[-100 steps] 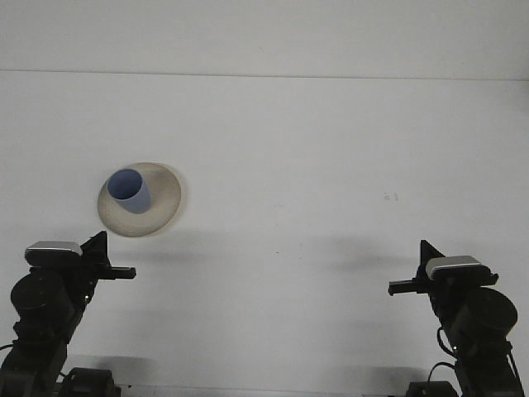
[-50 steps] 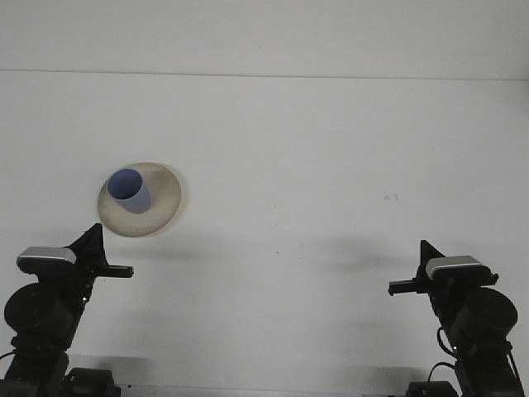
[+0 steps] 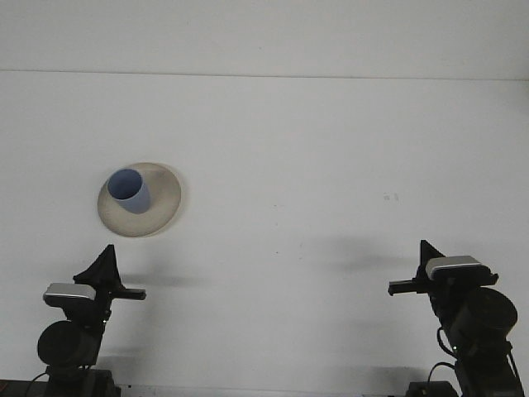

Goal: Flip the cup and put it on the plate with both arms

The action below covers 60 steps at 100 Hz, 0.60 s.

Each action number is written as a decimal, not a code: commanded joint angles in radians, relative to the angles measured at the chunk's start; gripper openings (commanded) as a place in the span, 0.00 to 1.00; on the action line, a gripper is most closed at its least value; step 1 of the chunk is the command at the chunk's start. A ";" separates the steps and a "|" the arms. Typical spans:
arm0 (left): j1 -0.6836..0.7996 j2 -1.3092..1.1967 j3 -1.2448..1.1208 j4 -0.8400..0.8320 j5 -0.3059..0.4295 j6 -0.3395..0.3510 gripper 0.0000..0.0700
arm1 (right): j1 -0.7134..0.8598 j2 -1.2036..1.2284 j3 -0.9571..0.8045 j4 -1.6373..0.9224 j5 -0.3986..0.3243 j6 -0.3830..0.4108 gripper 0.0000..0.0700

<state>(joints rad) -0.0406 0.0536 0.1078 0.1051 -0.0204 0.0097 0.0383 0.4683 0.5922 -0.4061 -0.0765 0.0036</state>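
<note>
A: Front view: what has changed?

B: The left gripper [image 3: 124,292] has drawn back toward the near edge and sits lower and further right than before; the right gripper [image 3: 402,287] has not moved.

A: Their fingers?

B: Cannot tell for either.

A: And the cup?

B: The blue cup [image 3: 129,190] stands mouth-up on the beige plate [image 3: 162,207], ahead of the left fingers on the white tabletop [image 3: 314,149], well apart from both.

A: Any writing?

B: None readable.
</note>
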 commanded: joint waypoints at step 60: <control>0.000 -0.049 -0.094 0.106 0.002 0.000 0.02 | 0.001 0.002 0.011 0.014 -0.002 0.006 0.00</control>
<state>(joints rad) -0.0406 0.0051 0.0341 0.1989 -0.0204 0.0093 0.0383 0.4683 0.5922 -0.4057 -0.0765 0.0036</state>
